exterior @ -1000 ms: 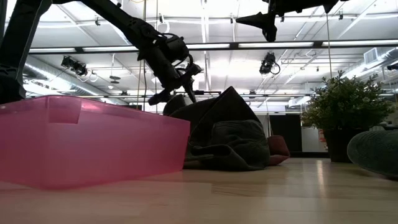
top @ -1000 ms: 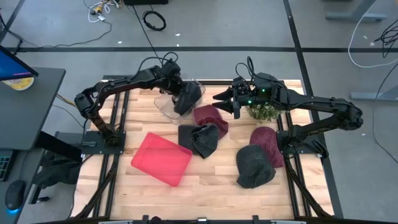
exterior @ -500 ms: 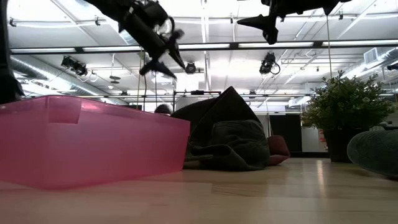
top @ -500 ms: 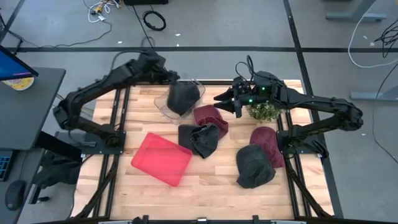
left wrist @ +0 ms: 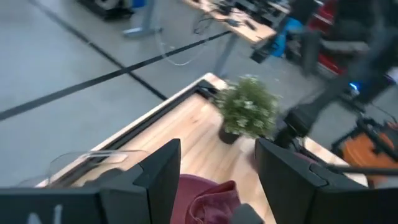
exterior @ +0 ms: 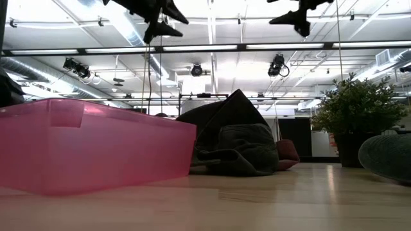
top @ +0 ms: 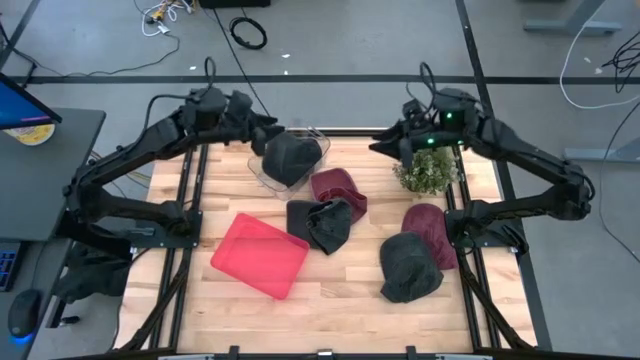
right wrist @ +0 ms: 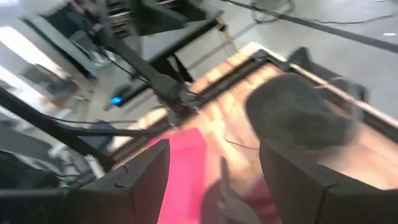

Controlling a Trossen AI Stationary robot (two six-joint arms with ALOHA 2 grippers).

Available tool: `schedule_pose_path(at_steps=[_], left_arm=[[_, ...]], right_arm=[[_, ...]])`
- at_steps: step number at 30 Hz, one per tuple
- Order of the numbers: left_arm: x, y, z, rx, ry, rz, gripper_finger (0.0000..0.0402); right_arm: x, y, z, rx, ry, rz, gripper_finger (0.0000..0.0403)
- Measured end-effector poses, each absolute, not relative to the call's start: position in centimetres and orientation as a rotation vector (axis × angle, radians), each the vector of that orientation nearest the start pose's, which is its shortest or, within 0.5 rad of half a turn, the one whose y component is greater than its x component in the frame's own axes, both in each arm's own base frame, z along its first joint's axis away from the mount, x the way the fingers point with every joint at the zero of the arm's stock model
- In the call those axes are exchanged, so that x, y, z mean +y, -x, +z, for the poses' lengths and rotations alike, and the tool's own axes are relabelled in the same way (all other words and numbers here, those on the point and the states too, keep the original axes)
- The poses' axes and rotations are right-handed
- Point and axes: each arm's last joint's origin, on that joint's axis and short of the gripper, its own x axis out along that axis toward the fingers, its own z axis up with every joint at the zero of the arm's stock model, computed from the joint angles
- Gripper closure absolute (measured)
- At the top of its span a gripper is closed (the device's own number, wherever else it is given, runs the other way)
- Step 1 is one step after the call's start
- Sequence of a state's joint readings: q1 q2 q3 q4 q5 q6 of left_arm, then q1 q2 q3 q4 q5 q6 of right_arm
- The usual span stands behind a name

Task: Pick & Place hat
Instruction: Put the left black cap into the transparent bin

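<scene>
A dark grey hat (top: pixel 288 157) lies in a clear container (top: pixel 256 166) at the table's far left; it also shows in the right wrist view (right wrist: pixel 298 115). My left gripper (top: pixel 268 127) hangs open and empty just left of that container, high above the table (exterior: pixel 168 16). My right gripper (top: pixel 381 145) is open and empty, high near the far edge, left of the plant (top: pixel 428 170). A maroon hat (top: pixel 338 190), a dark hat (top: pixel 320 224), another maroon hat (top: pixel 428 226) and a dark hat (top: pixel 408 266) lie on the table.
A pink bin (top: pixel 260 255) stands at the near left of the table and fills the left of the low view (exterior: pixel 90 151). The potted plant stands at the far right. Bare wood shows along the near edge (top: pixel 340 300).
My left gripper has drawn back from the dark hat toward the table's far left and risen; the hat has stayed in the clear container and settled there. My right gripper has moved toward the table's far right, away from the maroon hat.
</scene>
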State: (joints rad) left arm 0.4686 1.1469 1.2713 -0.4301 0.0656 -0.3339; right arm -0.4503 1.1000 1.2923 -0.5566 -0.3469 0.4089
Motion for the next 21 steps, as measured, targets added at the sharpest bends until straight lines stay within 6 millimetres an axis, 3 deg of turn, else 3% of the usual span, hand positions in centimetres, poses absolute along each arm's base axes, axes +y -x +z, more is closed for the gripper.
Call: schedule_pose_path(at_steps=[6, 13, 17, 21], left_arm=[[8.7, -22.4, 40.7, 0.241, 0.294, 0.304, 0.0193], [7.2, -23.0, 40.6, 0.266, 0.181, 0.218, 0.0193], [7.1, -23.1, 40.6, 0.271, 0.127, 0.212, 0.0193], [7.0, -23.1, 40.6, 0.275, 0.1, 0.205, 0.0193]], right_arm=[[-7.5, -17.4, 43.2, 0.492, -0.567, -0.271, 0.0151], [-5.6, -15.2, 41.4, 0.841, -0.731, -0.324, 0.0151], [-4.6, -16.0, 40.8, 0.87, -0.744, -0.304, 0.0151], [-3.9, -18.5, 39.6, 0.836, -0.732, -0.272, 0.0151]])
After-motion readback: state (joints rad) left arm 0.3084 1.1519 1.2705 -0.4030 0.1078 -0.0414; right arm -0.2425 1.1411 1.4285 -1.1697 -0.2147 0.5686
